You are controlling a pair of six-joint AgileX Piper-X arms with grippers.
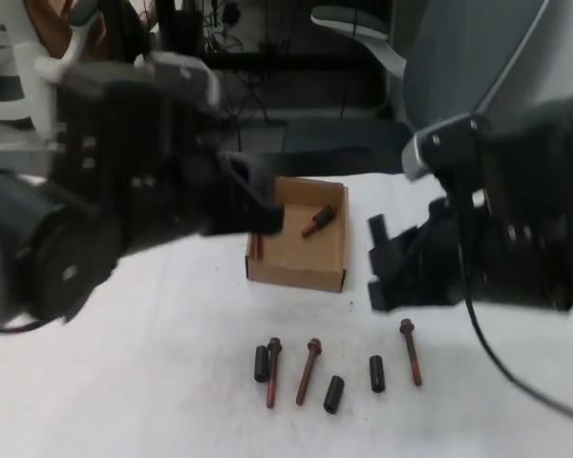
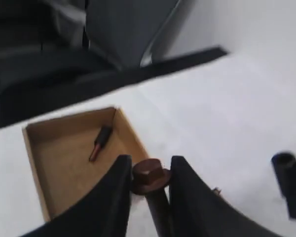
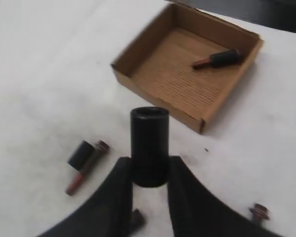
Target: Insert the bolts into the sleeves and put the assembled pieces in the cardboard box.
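Bolt point(image 2: 149, 177) clamped in left gripper point(image 2: 151, 165), sleeve point(image 3: 149, 140) clamped in right gripper point(image 3: 150, 165) (not joined yet); one assembled piece point(image 1: 318, 220) in cardboard box point(image 1: 296, 274), three loose pairs point(image 1: 273, 374) left.

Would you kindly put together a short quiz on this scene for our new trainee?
1. What does the left hand hold? A) a sleeve B) a bolt C) nothing
2. True or false: the cardboard box is empty.
3. How many loose sleeves lie on the bench?
Key: 1 B. 2 False: one assembled piece lies in it. 3 Three; a fourth sleeve is in the right hand.
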